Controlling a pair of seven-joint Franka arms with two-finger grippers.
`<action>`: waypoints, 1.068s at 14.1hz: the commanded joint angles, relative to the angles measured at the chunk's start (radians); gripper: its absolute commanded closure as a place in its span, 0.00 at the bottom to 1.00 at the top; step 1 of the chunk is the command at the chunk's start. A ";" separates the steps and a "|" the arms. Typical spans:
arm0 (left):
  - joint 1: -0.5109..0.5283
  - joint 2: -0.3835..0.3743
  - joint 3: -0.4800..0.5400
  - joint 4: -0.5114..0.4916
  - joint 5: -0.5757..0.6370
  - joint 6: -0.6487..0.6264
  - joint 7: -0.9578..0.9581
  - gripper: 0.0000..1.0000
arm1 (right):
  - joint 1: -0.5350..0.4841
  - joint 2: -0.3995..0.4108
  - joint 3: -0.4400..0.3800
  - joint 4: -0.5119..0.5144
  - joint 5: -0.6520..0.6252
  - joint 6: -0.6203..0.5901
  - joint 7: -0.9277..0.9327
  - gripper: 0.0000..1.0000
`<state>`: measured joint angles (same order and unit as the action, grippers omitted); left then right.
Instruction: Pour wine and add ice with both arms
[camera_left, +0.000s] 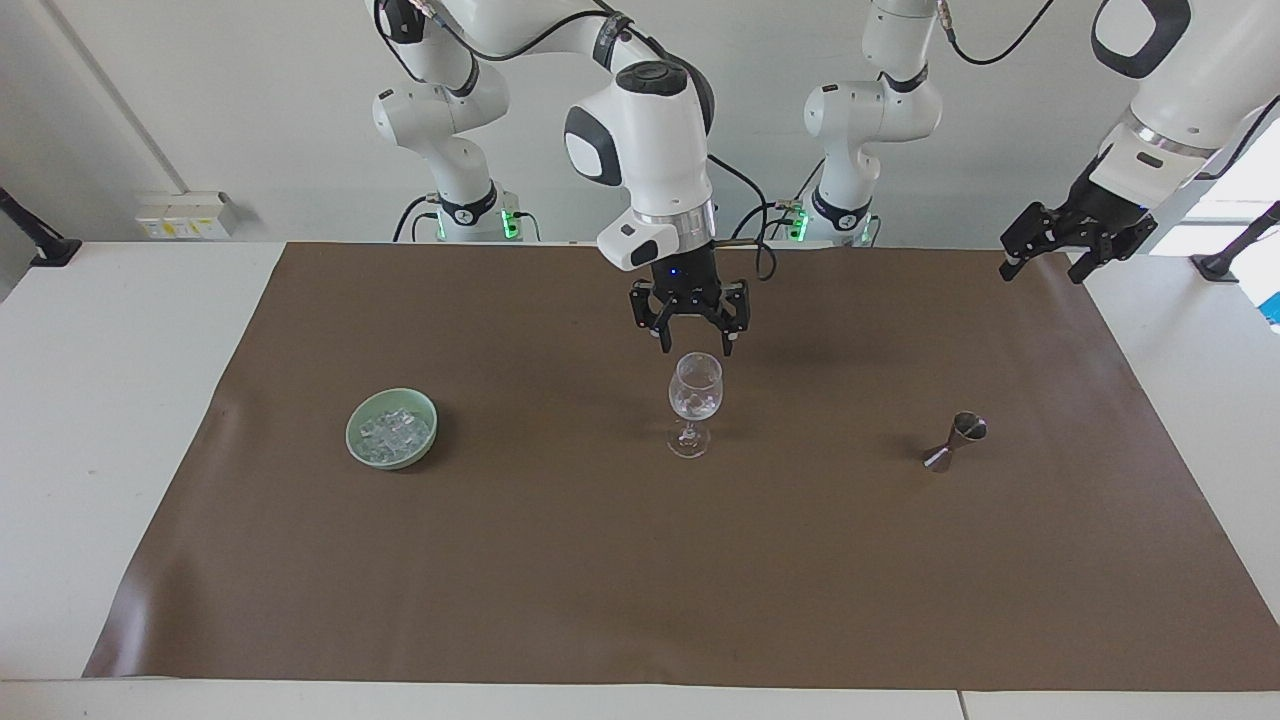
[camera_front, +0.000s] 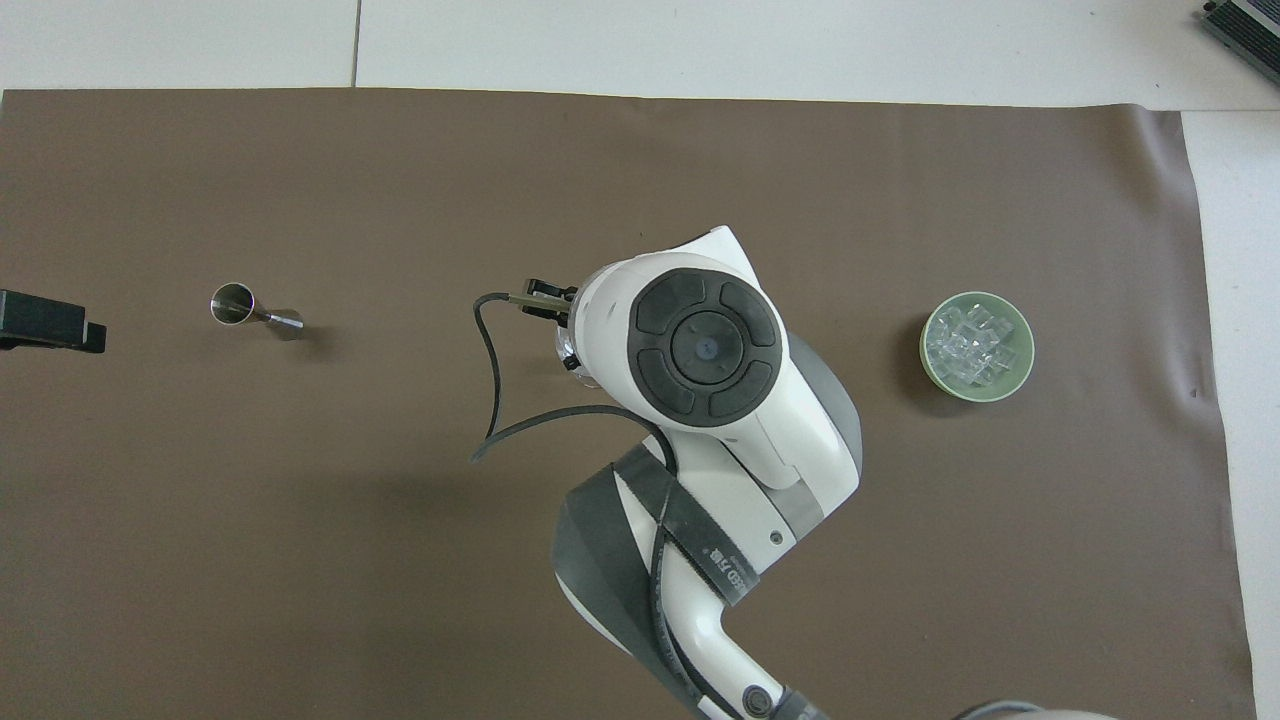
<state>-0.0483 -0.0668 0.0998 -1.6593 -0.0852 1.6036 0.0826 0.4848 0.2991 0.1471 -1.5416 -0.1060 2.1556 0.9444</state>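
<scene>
Right gripper (camera_left: 692, 345) hangs just above wine glass (camera_left: 694, 403) at mat centre, fingers spread, empty. Ice (camera_left: 394, 431) heaped in green bowl (camera_left: 355, 437) toward right arm's end. Left gripper (camera_left: 1045, 260) waits raised at mat's edge, fingers spread. Jigger (camera_left: 955, 441) toward left arm's end.

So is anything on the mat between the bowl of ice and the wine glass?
Nothing visible. The mat is bare between the bowl of ice and the wine glass. The right gripper hangs open just above the glass; the left gripper waits open near the mat's corner.
</scene>
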 joint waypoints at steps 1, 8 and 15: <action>-0.005 -0.028 0.004 -0.034 0.019 0.019 0.005 0.00 | -0.054 -0.003 0.003 0.009 -0.066 -0.016 0.008 0.00; -0.005 -0.027 0.004 -0.034 0.019 0.019 0.005 0.00 | -0.176 -0.061 0.005 0.005 -0.080 -0.062 -0.067 0.00; -0.005 -0.027 0.004 -0.034 0.019 0.019 0.005 0.00 | -0.255 -0.175 -0.024 -0.012 -0.060 -0.247 -0.199 0.00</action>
<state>-0.0483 -0.0669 0.0998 -1.6593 -0.0852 1.6036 0.0826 0.2404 0.1667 0.1329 -1.5327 -0.1682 1.9553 0.7743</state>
